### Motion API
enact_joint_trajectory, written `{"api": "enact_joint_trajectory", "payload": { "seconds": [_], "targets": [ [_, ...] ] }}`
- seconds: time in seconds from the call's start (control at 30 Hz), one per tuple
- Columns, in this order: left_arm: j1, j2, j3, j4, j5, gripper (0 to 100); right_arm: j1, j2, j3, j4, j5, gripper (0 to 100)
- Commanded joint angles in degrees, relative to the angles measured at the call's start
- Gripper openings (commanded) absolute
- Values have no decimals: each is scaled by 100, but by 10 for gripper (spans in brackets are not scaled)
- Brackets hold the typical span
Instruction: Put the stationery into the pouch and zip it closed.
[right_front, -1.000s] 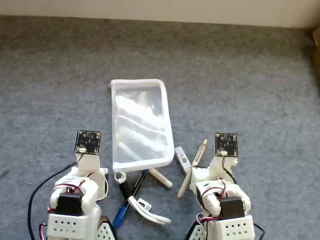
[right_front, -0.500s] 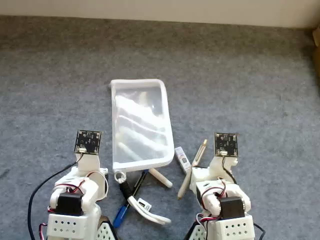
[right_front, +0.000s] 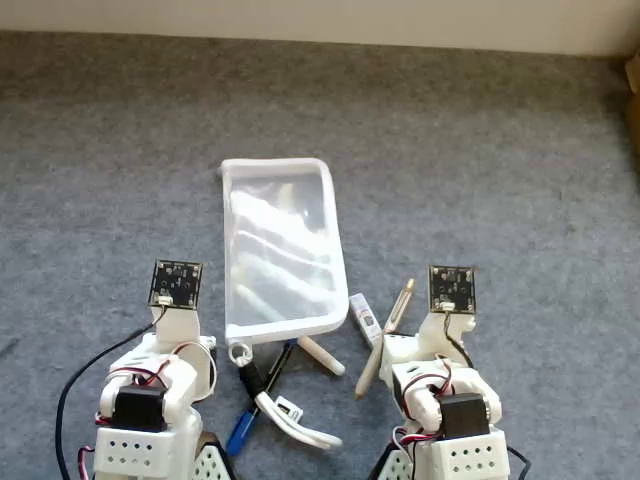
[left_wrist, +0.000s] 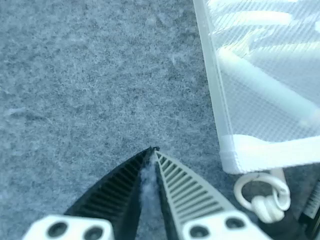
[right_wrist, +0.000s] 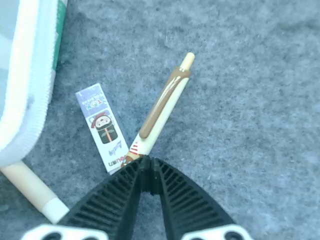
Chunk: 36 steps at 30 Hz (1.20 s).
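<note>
Two arms sit folded low at the near edge of the grey carpet (right_front: 500, 150), the left arm (right_front: 165, 370) and the right arm (right_front: 440, 385) side by side, wrists pointing toward the far side. The left gripper (left_wrist: 152, 152) is clenched on nothing, its tips meeting just above the carpet beside the pouch's near corner. The right gripper (right_wrist: 148, 162) is likewise pressed together and carrying nothing, its tips over the middle of a cream-and-brown pen (right_wrist: 162, 112). One translucent mesh pouch (right_front: 280, 245) lies flat between the arms and a little beyond them, its ring pull (left_wrist: 262, 192) at the near end. Four loose pieces lie near that end: the cream-and-brown pen, one small printed packet (right_wrist: 104, 127) just beside it, one cream stick (right_front: 322, 355) partly under the pouch's corner, and one blue-and-black pen (right_front: 255, 400). One white loop (right_front: 295, 420) crosses the blue-and-black pen. Carpet runs wide to both sides and beyond the pouch, up to a pale strip (right_front: 320, 18) along the far edge.
</note>
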<state>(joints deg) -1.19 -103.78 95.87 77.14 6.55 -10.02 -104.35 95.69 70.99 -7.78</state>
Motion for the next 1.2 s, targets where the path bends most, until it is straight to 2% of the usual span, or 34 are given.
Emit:
{"api": "enact_joint_trajectory", "payload": {
  "seconds": [0.0, 0.53, 0.63, 0.73, 0.87, 0.97, 1.03, 1.17],
  "targets": [
    [-40, -101, 127, 35, -35, 5, 40, -75, 681, 31, -70, 5],
    [110, -101, 127, 35, -53, 5, 31, -75, 673, 31, -70, 5],
    [-40, -101, 127, 35, -53, 5, 40, -75, 673, 31, -70, 5],
    [-532, -101, 119, 44, -158, 5, 40, -75, 673, 31, -70, 5],
    [-813, -101, -57, 53, -1591, 5, 40, -75, 673, 31, -70, 5],
    [-1385, -101, -154, 9, -2954, 5, 40, -75, 673, 31, -70, 5],
    [-1754, -101, -145, 0, -3613, 5, 40, -75, 673, 31, -70, 5],
    [-1833, -101, -145, -44, -3613, 5, 40, -75, 673, 31, -70, 5]
  ]
}}
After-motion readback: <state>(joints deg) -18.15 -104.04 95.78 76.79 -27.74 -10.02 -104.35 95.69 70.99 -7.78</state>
